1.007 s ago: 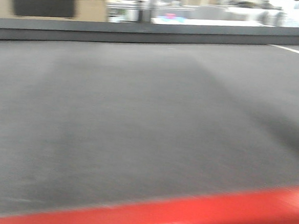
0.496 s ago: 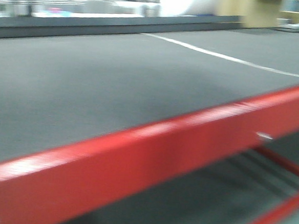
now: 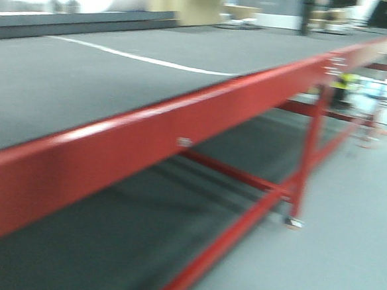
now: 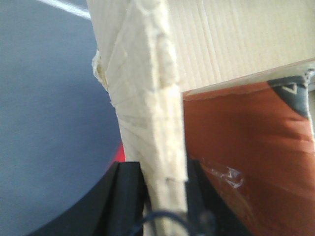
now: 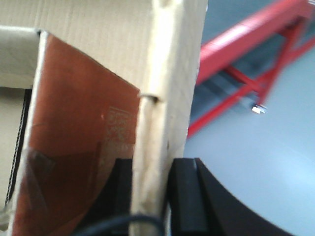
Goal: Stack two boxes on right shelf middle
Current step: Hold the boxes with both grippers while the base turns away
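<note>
Left gripper [image 4: 165, 194] is seen clamped on a raised wall edge of the cardboard box [image 4: 236, 39], with the black fingers [image 4: 123, 196] pressed against both faces of the frayed corrugated board. Right gripper [image 5: 152, 191] is closed in the same way on another wall edge, so the box is held up between the two arms. Only a thin strip of its underside is caught at the very top of the front view. A reddish-brown panel [image 4: 236, 147] with a patch of clear tape is seen against the inner face of the box; whether it is a flap or something lying inside cannot be told.

A long red-framed table [image 3: 147, 135] with a grey top and a white line [image 3: 139, 59] across it fills the front view, with grey floor [image 3: 359, 249] to the right of it. The whole view is smeared. The steel shelf is not seen in any view.

The carrying step is judged to be in hand: a box has been picked up and not yet set down. For the next move, the shelf must first be brought into view on the right. The box should then be kept level, lined up with the middle level and lowered onto it before either grip is released. Uneven pull on the soft wall edges could let the board bend or slip
</note>
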Motion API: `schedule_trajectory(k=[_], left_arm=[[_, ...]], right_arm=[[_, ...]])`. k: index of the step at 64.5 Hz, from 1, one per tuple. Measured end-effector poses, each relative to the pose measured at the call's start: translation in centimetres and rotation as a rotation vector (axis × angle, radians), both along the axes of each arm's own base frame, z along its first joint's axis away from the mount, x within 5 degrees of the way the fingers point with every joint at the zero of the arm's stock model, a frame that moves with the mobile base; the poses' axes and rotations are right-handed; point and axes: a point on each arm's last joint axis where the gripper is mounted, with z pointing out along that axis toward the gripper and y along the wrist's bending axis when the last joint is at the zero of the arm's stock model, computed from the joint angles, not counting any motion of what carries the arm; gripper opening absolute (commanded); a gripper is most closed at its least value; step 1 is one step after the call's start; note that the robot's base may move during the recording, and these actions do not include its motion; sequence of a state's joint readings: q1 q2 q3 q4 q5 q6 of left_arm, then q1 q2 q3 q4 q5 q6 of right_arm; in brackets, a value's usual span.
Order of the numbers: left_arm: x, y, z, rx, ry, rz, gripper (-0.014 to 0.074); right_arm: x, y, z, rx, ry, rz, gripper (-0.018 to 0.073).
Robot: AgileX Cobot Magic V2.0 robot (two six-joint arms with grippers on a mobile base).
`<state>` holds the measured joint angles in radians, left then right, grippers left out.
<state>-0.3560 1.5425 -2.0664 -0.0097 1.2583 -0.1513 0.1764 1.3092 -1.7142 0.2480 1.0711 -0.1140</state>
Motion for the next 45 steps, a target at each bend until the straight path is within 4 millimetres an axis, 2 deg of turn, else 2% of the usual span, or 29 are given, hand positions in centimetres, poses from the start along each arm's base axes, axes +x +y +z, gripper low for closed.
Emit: schedule_trajectory(k=[45], left_arm=[[0.00, 0.00, 0.00, 0.000, 0.000, 0.000, -0.0111]], right_arm=[[-0.01, 0.00, -0.01, -0.001, 0.002, 0.000, -0.0155]])
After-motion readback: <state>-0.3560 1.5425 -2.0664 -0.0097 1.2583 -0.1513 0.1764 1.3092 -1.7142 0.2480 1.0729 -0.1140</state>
